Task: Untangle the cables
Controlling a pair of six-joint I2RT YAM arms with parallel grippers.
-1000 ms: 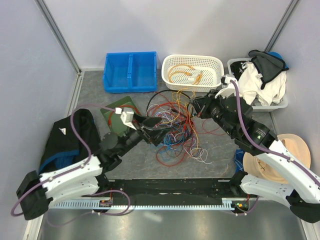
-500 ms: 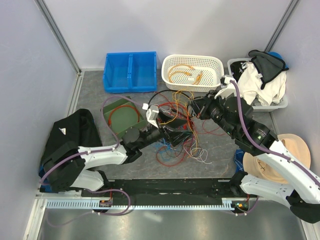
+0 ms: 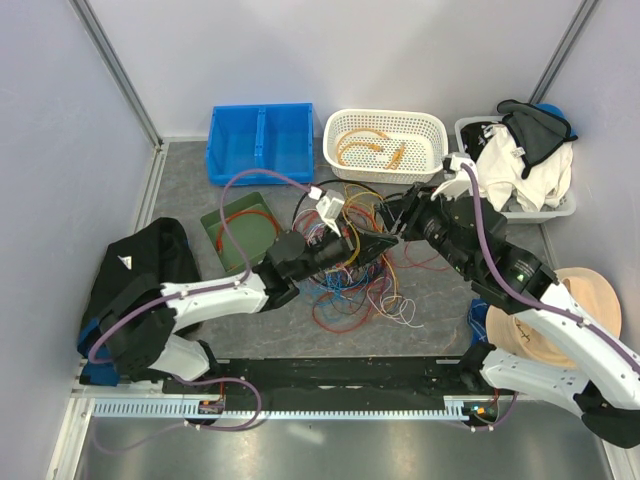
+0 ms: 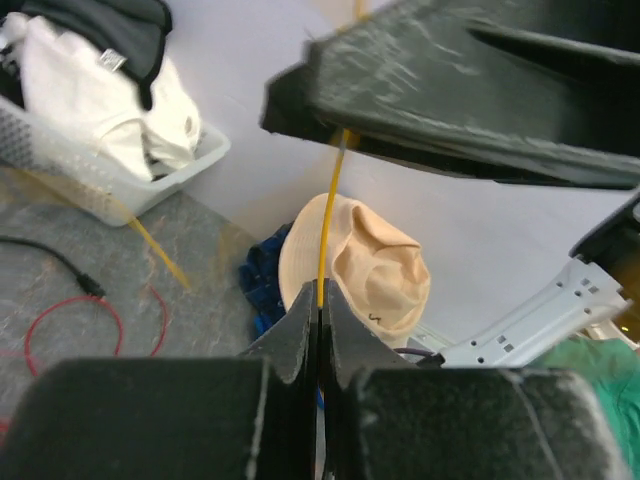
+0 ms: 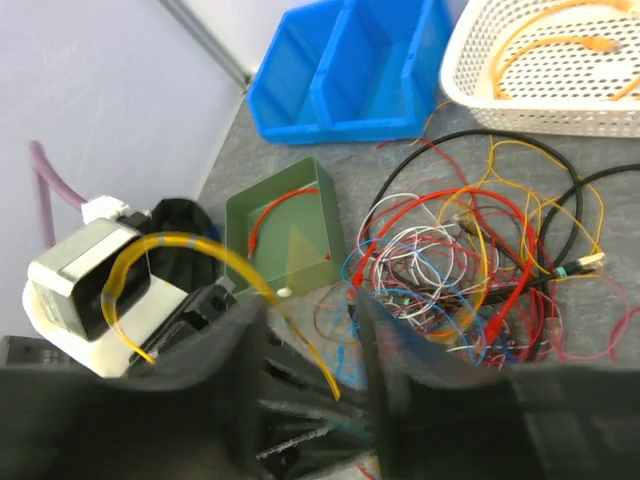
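The cables [image 3: 345, 275] lie in a many-coloured tangle in the middle of the mat, also seen in the right wrist view [image 5: 450, 255]. My left gripper [image 3: 378, 243] reaches across the tangle to its right side and is shut on a thin yellow cable [image 4: 328, 205], which rises from its closed tips [image 4: 320, 292]. My right gripper [image 3: 395, 222] hangs close above it, showing as large black fingers [image 4: 470, 90] in the left wrist view. Its jaws [image 5: 305, 310] stand open, and the yellow cable [image 5: 200, 247] arcs loosely down between them.
Along the back stand a blue two-compartment bin [image 3: 260, 143] and a white basket [image 3: 331, 150] holding orange cables. A green tray [image 3: 215, 225] with a red cable lies left of the tangle. A clothes basket [image 3: 562, 208] and a beige hat [image 3: 585, 295] sit right, dark clothing [image 3: 135, 275] left.
My left arm swung right across the tangle and closed on the yellow cable. My right gripper, shut before, has opened and stayed in place.
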